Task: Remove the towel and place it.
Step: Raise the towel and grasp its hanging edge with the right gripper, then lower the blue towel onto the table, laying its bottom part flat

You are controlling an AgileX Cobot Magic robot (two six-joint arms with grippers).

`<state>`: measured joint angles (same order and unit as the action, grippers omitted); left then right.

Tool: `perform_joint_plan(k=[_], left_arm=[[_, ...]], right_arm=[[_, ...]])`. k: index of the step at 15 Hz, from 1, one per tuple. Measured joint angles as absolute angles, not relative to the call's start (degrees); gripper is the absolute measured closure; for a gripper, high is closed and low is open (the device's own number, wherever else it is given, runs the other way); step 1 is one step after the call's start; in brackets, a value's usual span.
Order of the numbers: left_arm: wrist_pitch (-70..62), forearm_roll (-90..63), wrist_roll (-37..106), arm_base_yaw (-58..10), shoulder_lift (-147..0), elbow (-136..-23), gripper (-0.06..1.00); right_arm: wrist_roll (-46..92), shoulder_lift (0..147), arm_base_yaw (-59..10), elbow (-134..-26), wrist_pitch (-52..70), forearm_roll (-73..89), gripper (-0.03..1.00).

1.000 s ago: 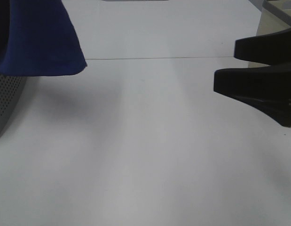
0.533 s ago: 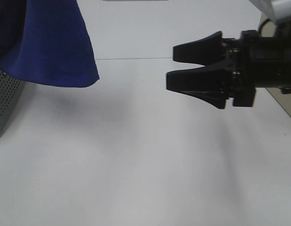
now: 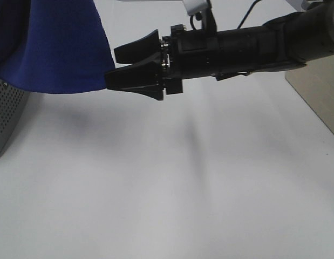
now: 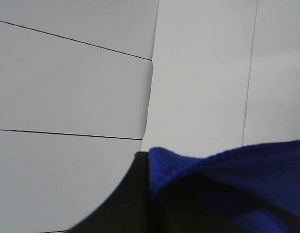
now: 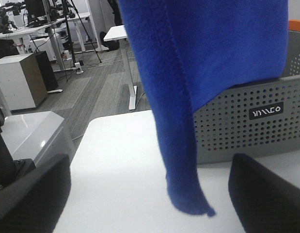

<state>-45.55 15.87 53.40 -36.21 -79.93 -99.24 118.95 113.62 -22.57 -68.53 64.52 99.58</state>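
Currently: right gripper (image 5: 150, 170) jaws spread wide, nothing between the pads. The right wrist view shows one black finger (image 5: 31, 199) on each side, and the hanging tip of the towel (image 5: 188, 97) dangles in the gap between them, touching neither. From the high camera the right gripper (image 3: 113, 67) points toward the table's left edge, its fingertips level with the towel's (image 3: 59, 48) lowest corner and overlapping it from this angle; whether they touch cannot be told from there.

Left gripper (image 4: 150, 184): only one black finger (image 4: 123, 204) shows clearly, with a fold of towel (image 4: 237, 179) bunched tight against its inner side. Jaws look closed on the cloth. The gripper itself is out of the high view.

Towel: deep blue, plush, lifted off the surface and hanging over the far-left corner of the white table (image 3: 172, 189). Its bottom hem is clear of the tabletop and throws a soft shadow below. The upper part runs out of the picture.

Grey perforated basket (image 3: 5, 116) sits at the table's left edge, beneath and behind the hanging cloth. The right wrist view shows the basket (image 5: 246, 121) wall with a small logo plate, partly covered by the towel.

Right arm (image 3: 253, 46) stretches from the far-right corner across the middle of the table. A beige panel (image 3: 318, 97) lies along the right edge.
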Motion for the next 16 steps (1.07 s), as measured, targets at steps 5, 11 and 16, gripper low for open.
perform_joint_plan(k=[5, 11, 16], left_arm=[[-43.8, 15.6, 53.4, -36.2, -80.0, -99.2, 0.94], [-43.8, 15.7, 53.4, -36.2, -80.0, -99.2, 0.94], [-43.8, 15.7, 53.4, -36.2, -80.0, -99.2, 0.94]], right_arm=[[114.8, 117.5, -27.5, -78.5, 60.8, 99.6, 0.12], [111.9, 117.6, -27.6, -78.6, 60.4, 99.5, 0.55], [110.1, 117.6, -27.6, -78.6, 59.5, 97.8, 0.95]])
